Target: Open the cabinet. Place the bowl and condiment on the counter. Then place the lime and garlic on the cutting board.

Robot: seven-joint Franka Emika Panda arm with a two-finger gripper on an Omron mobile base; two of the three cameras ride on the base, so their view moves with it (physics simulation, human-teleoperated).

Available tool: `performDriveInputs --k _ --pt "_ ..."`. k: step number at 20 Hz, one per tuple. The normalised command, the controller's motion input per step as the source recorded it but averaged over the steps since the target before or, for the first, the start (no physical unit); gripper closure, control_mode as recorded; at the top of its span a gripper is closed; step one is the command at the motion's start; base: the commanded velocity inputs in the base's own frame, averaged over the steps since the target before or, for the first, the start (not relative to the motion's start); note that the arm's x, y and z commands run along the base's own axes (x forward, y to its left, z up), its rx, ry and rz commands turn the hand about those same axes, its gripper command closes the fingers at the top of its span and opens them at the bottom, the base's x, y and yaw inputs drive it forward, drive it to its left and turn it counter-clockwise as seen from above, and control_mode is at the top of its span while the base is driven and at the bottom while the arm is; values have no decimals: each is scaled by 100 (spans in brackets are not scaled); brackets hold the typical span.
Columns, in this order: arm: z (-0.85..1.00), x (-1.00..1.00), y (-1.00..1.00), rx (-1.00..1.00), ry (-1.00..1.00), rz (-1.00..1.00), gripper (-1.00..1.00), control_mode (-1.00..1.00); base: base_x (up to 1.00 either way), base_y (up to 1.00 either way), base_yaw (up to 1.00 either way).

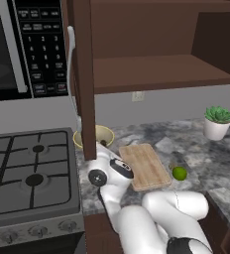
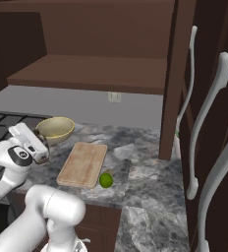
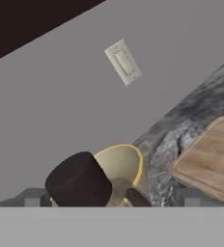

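The bowl [image 2: 55, 129] is found on the tabletop [image 2: 140, 170] between the stove and the cutting board [image 2: 82, 164], already out of the open cabinet [image 1: 151, 69]; the cabinet shelves are seen bare. The bowl is judged rigid, light and smooth-glazed, hence slippery; it is best taken at the rim, with 1 finger inside and 1 outside the wall; a knock on the stone tabletop could chip it. In the hand view a dark cylindrical object [image 3: 80, 181] is seen at the bowl's near rim; whether it lies in the bowl or stands before it cannot be told, nor whether it is the condiment. The lime [image 2: 105, 180] lies on the tabletop just beside the cutting board's corner, not on it; it is judged firm, round and prone to rolling, so a grasp across its middle is advised. The garlic cannot be identified. The cutting board carries nothing. The gripper [image 2: 40, 140] is held close by the bowl with its jaws spread wide and nothing between them.
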Motion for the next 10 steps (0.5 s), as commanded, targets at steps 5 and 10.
performDriveInputs --k 5,10 --pt "-8 14 4 11 0 0 -100 -100 0 0 0" --pt "10 0 0 10 0 0 -100 -100 0 0 0"
